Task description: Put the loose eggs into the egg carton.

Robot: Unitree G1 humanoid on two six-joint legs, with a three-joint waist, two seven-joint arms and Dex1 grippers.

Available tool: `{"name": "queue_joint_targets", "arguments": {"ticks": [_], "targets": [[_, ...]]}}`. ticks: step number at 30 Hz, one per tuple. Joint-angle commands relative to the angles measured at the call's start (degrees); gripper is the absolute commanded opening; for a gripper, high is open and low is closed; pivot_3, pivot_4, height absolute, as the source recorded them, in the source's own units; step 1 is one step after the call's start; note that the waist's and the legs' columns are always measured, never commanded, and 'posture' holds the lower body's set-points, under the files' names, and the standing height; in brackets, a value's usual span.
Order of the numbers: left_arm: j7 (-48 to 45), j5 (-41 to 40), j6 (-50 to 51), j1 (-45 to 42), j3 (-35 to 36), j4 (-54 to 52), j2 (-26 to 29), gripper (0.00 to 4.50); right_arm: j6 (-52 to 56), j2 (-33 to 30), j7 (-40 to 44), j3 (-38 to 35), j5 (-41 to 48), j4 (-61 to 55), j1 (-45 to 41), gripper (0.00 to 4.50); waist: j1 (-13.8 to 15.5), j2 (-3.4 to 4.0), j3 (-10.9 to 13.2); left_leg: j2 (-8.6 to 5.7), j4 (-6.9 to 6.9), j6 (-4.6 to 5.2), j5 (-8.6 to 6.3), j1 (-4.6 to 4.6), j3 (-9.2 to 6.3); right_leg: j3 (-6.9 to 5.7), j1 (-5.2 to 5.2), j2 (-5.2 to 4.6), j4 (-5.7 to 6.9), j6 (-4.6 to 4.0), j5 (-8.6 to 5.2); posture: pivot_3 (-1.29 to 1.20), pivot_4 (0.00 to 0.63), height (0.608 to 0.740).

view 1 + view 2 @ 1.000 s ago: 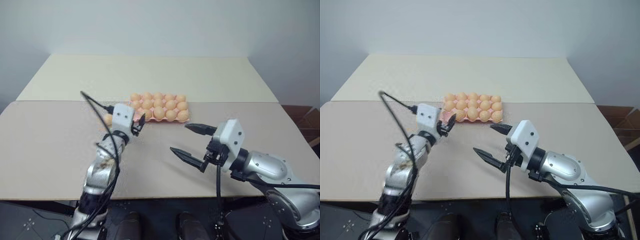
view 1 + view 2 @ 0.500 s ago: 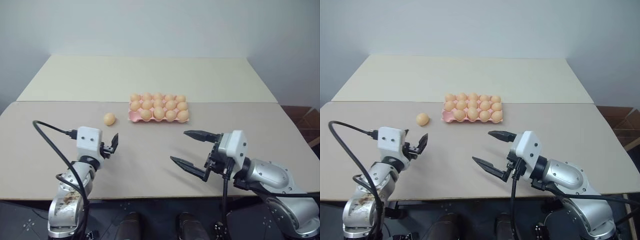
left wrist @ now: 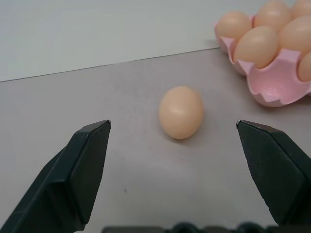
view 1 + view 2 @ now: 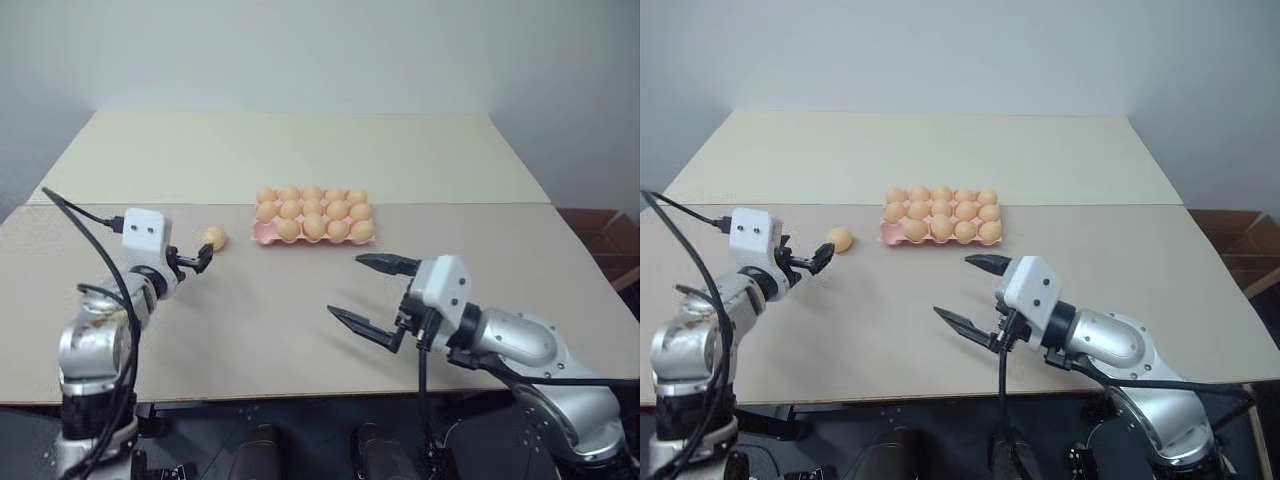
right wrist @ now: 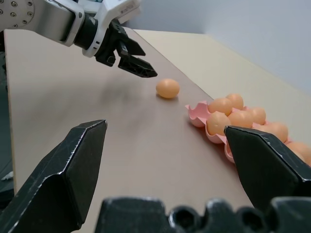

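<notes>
One loose egg [image 3: 181,112], small, smooth, oval, light orange-tan, matt and unmarked, lying on its side on the grey-beige bench [image 4: 300,320], toward the left edge and just left of the carton, not touching it. One egg carton [image 4: 312,215], flat pale pink moulded tray, lidless, set near the middle of the bench by the seam with the paler cream board behind; its cups hold eggs of the same colour in three rows, though whether every cup is filled cannot be told. Left pincer [image 4: 200,259], two black fingers spread wide, empty, pointing at the loose egg and just short of it. Right pincer [image 4: 368,292], black fingers spread wide, empty, above the bench toward the near edge, well apart from the carton.
</notes>
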Motion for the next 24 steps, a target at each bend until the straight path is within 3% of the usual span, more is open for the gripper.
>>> {"name": "queue_joint_targets", "arguments": {"ticks": [1, 13, 23, 24], "targets": [[-3.9, -1.1, -1.1, -5.9, -1.0, 8.8, 2.4, 4.48, 1.8, 1.7, -2.3, 2.0, -1.4, -0.5, -3.4, 4.50, 0.0, 0.00, 0.0, 0.00, 0.00, 0.00, 0.00, -0.01, 0.00, -0.01, -0.01, 0.00, 0.00, -0.01, 0.01, 0.00, 0.150, 0.740], [-15.3, 4.4, -12.8, -19.4, -13.3, 34.3, 5.9, 4.48, 2.6, 3.0, -1.5, 4.5, -3.7, 0.3, -7.5, 4.50, 0.1, -0.01, 0.0, -0.02, 0.01, 0.00, 0.00, -0.12, 0.02, -0.06, -0.07, -0.02, 0.00, 0.00, 0.01, 0.00, 0.150, 0.740], [-15.7, 7.3, -19.8, -24.6, -15.0, 45.6, 3.9, 4.48, 3.0, 3.6, -2.0, 4.8, -4.3, 0.1, -8.2, 4.50, 0.1, -0.01, 0.0, -0.02, 0.02, 0.00, 0.00, -0.16, 0.03, -0.06, -0.09, -0.03, 0.00, 0.01, 0.00, 0.00, 0.150, 0.740], [-15.7, 7.4, -20.2, -24.7, -15.0, 46.0, 3.7, 4.10, 3.0, 3.6, -2.0, 4.8, -4.4, 0.1, -8.2, 4.50, 0.1, -0.01, 0.0, -0.02, 0.02, 0.00, 0.00, -0.16, 0.03, -0.06, -0.09, -0.03, 0.00, 0.01, 0.00, 0.00, 0.150, 0.740]]}}
